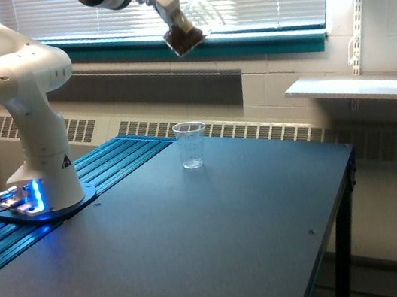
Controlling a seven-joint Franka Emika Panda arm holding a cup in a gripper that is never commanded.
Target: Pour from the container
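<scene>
My gripper (187,32) grasps the container (200,9), tilted (dark contents at its low end), at 12 o'clock above the tapered cup (192,145); dark table (200,247) bare toward its edges.

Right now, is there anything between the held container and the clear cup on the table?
No. In the exterior view only open air separates the container from the cup, which stands alone.

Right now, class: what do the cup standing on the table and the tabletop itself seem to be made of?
Tapered clear cup: probably thin plastic, since the radiator grille shows through it and it has a lipped rim. Dark flat tabletop: smooth matte surface, perhaps laminate, giving only a soft sheen; the exact material is unclear.
</scene>
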